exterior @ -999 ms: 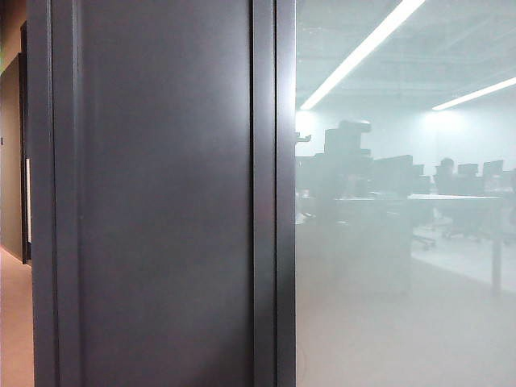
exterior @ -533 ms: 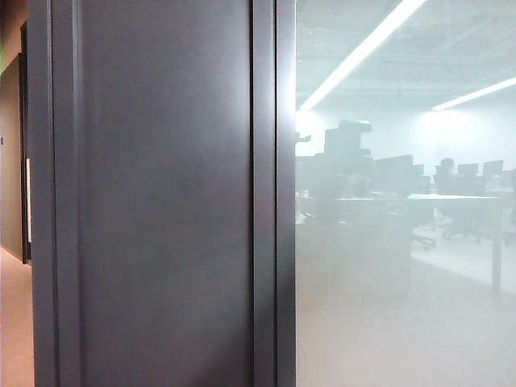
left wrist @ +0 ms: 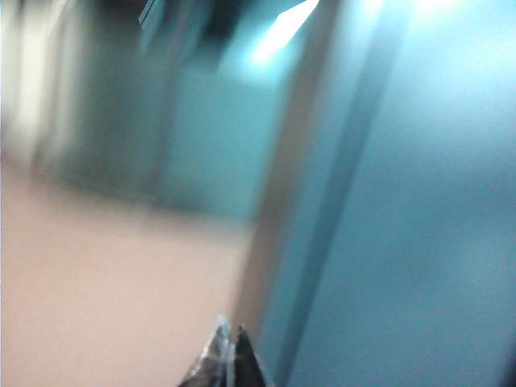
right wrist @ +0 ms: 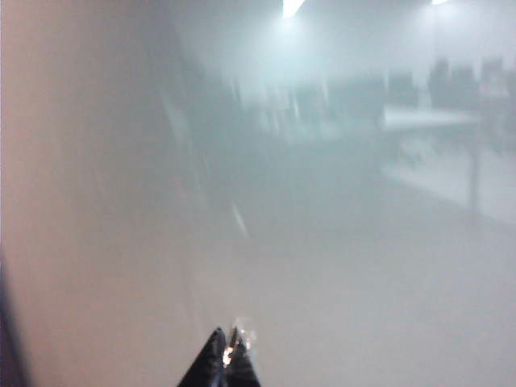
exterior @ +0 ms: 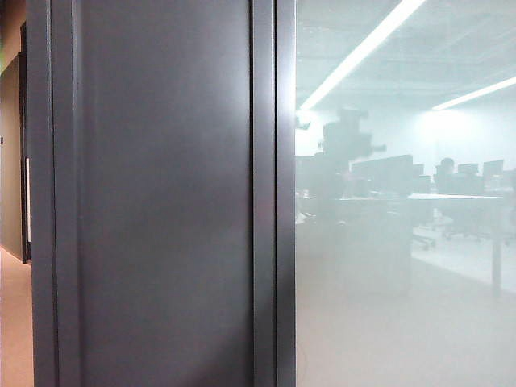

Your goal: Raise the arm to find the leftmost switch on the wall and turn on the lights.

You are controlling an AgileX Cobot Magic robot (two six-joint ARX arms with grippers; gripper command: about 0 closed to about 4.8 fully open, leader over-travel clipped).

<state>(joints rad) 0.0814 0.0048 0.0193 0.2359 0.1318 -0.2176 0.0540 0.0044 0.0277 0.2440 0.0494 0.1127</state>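
Observation:
The arm [exterior: 348, 137] shows only as a hazy dark silhouette with a bulky head in the frosted glass [exterior: 403, 306] on the right of the exterior view. No switch is in view in any frame. In the blurred left wrist view, my left gripper [left wrist: 230, 337] is shut with nothing in it, its tips pointing at a dark teal panel edge [left wrist: 339, 201] beside a pale floor. My right gripper [right wrist: 228, 337] is also shut and empty, close in front of the misty glass [right wrist: 322, 242].
A wide dark grey panel [exterior: 161, 201] with a vertical frame post [exterior: 274, 201] fills the left and middle of the exterior view. A corridor with a door [exterior: 12, 161] lies at the far left. Desks, dark monitors [exterior: 395, 173] and bright ceiling strips [exterior: 363, 48] show through the glass.
The arm's silhouette in the glass has risen and changed shape, with a part now sticking out to the right. The panel and the room behind the glass are unchanged.

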